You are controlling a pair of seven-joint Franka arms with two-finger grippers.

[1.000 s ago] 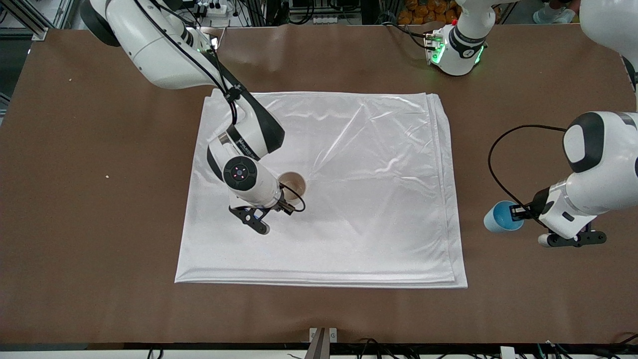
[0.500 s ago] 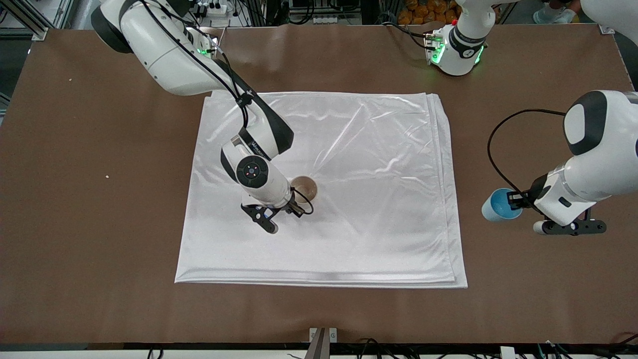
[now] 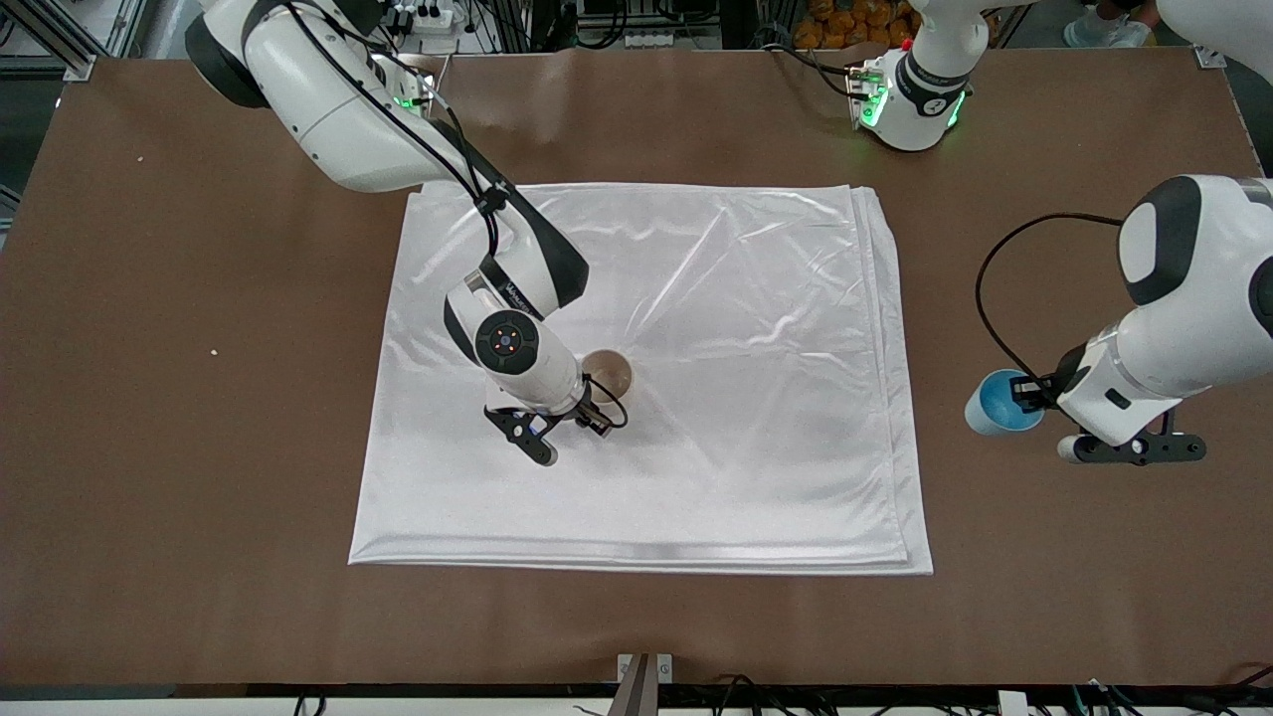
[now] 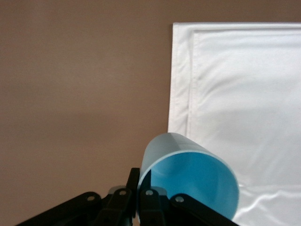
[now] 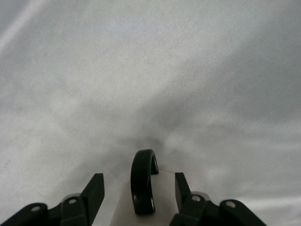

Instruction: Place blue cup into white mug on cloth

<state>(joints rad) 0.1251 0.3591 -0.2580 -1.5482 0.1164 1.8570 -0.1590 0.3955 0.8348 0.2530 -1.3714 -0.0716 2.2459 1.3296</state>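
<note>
The white mug (image 3: 609, 371) stands upright on the cloth (image 3: 746, 348), near its middle. My right gripper (image 3: 597, 410) is low over the cloth at the mug, open, with one finger on each side of the mug's black handle (image 5: 142, 181). The right wrist view shows cloth (image 5: 141, 70) all around my right gripper (image 5: 138, 178). My left gripper (image 3: 1029, 400) is shut on the rim of the blue cup (image 3: 995, 403), one finger inside and one outside. It holds the cup tilted over the bare table, beside the cloth's edge (image 4: 181, 84). The cup (image 4: 188, 174) and my left gripper (image 4: 140, 180) show in the left wrist view.
The brown table (image 3: 199, 447) surrounds the cloth on all sides. The left arm's base (image 3: 910, 99) with green lights stands at the table's top edge. A small crumb (image 3: 214, 351) lies toward the right arm's end.
The right gripper and the mug shifted together across the cloth toward the left arm's end, then stopped. The left gripper raised the blue cup a little.
</note>
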